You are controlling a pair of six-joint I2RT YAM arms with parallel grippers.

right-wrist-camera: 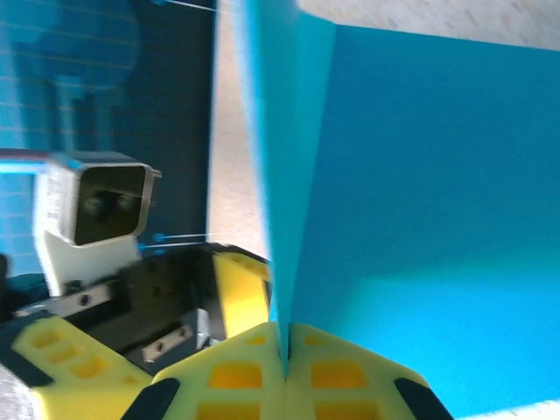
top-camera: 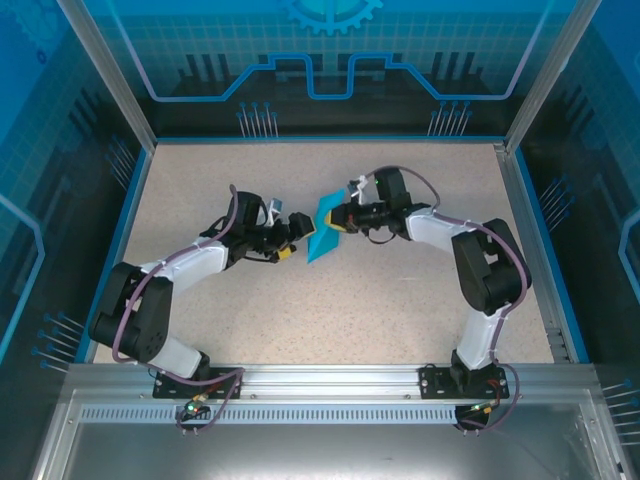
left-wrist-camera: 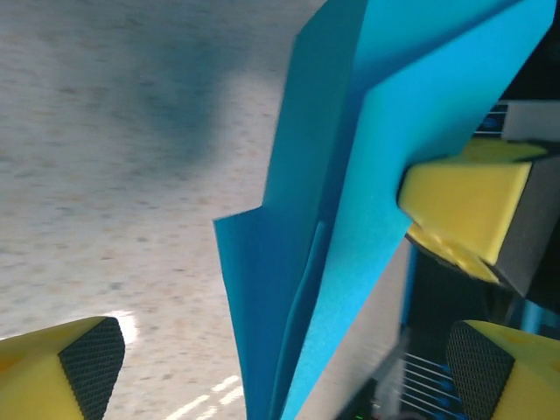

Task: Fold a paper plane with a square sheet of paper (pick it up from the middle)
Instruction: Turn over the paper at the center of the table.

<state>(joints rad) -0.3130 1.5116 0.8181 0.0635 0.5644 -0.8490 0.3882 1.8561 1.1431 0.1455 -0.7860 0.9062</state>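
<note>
Over the middle of the table (top-camera: 400,300), both arms bend at the elbow and reach inward, grippers nose to nose. Right gripper (right-wrist-camera: 284,360) is pinched tight on the paper plane (top-camera: 325,232), holding it upright off the speckled beige surface. Left gripper (left-wrist-camera: 293,366) has its jaws spread wide either side of the plane, no contact. Plane is thin matte turquoise with layered lengthwise creases and sharp edges. Fingers are yellow, with dark textured pads (left-wrist-camera: 87,372).

- The paper plane (top-camera: 325,232) is up off the desk (top-camera: 400,310), near its middle, between the two end effectors.
- The left end effector (top-camera: 292,243) is just to its left, with one finger on each side of the paper and neither touching it.
- The right end effector (top-camera: 340,217) is on its right, with the paper's edge pinched between its fingers.
</note>
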